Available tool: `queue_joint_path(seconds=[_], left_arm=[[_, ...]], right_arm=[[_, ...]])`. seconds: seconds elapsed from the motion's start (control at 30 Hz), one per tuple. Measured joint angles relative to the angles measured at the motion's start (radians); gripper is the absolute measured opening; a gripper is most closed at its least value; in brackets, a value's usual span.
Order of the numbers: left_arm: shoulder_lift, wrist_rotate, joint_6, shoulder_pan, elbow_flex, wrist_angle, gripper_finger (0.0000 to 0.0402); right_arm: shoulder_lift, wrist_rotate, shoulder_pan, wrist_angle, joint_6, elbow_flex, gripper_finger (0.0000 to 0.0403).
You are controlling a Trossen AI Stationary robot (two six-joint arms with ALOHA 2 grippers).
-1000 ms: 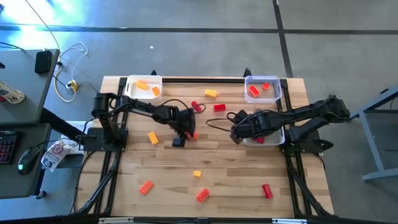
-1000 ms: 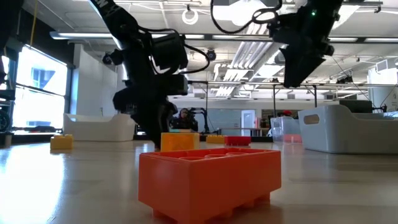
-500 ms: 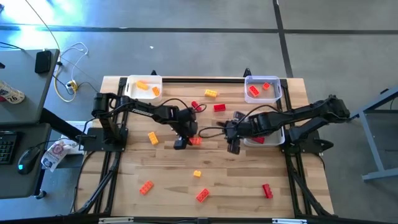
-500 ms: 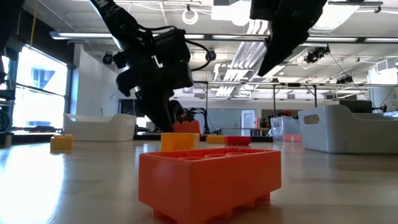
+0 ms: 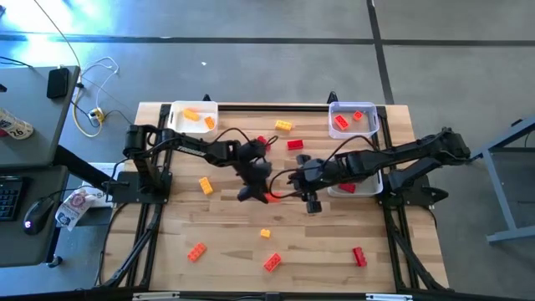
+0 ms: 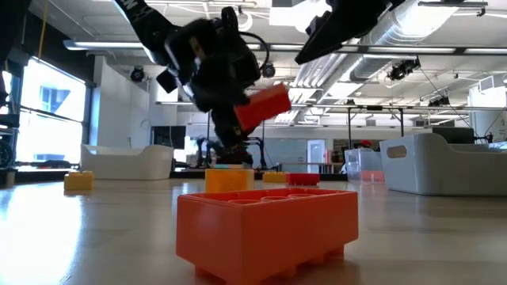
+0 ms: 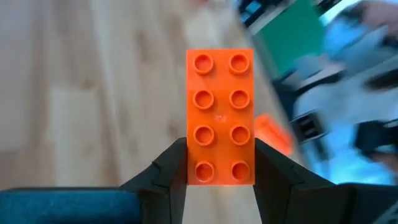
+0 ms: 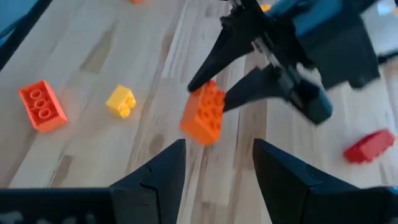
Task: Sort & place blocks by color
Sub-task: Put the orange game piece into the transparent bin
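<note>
My left gripper (image 5: 261,191) is over the table's middle, shut on an orange two-by-four studded block (image 7: 221,112), which also shows in the low view (image 6: 261,107) and the right wrist view (image 8: 204,115). My right gripper (image 5: 310,202) hovers just to the right of it, open and empty, with its fingers (image 8: 163,171) pointing toward the held block. Other blocks lie flat on the table: a yellow one (image 5: 284,125), a red one (image 5: 295,144), an orange-yellow one (image 5: 206,185), a small yellow one (image 5: 265,233), two orange ones (image 5: 196,251) (image 5: 272,262) and a red one (image 5: 359,256). My left gripper pinches the orange block between its two fingers, which lie on the block's two long sides near one end (image 7: 221,171). The studded face is turned toward the wrist camera. The block is lifted clear of the table and tilted (image 6: 261,107).
A white tray (image 5: 175,113) at the far left corner holds orange and yellow blocks. A clear tray (image 5: 374,117) at the far right holds red blocks. Another tray (image 5: 368,189) with a red block sits under my right arm. A large orange block (image 6: 265,226) lies close to the low camera.
My left gripper has raised the orange block from the table, carried it a little toward the right and near edges, and tipped it. The block, resting on the wood before, now hangs clear and tilted. My right gripper has moved left and nearer, toward the left gripper.
</note>
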Motion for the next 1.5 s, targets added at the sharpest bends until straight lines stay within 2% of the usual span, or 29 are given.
queue_joint_path(seconds=[0.1,0.23,0.37,0.87,0.97,1.13,1.27,1.5], left_arm=[[-0.001,0.057,-0.102,0.0,0.0,0.11,0.0116],[-0.001,0.067,-0.206,0.0,0.0,0.23,0.0117],[-0.001,0.109,-0.226,0.002,-0.001,0.291,0.0117],[-0.002,0.098,-0.317,0.0,0.0,0.484,0.0117],[-0.002,0.098,-0.317,-0.002,0.0,0.494,0.0117],[-0.002,0.096,-0.316,-0.002,0.0,0.492,0.0118],[-0.002,0.094,-0.338,-0.003,0.0,0.493,0.0131],[-0.002,0.053,-0.32,0.001,0.0,0.487,0.0184]], right_arm=[[0.0,-0.006,0.0,0.027,-0.026,0.0,0.0172],[0.0,-0.048,0.0,0.042,-0.048,0.0,0.0172],[-0.001,-0.053,0.0,0.057,-0.048,0.0,0.0172],[0.0,-0.096,-0.001,0.08,-0.051,0.0,0.017],[0.0,-0.097,-0.001,0.09,-0.051,0.0,0.0149],[0.0,-0.09,-0.002,0.096,-0.085,0.0,0.0078],[0.0,-0.094,-0.001,0.096,-0.1,0.0,0.0074],[0.0,-0.054,-0.007,0.065,-0.035,0.0,0.0073]])
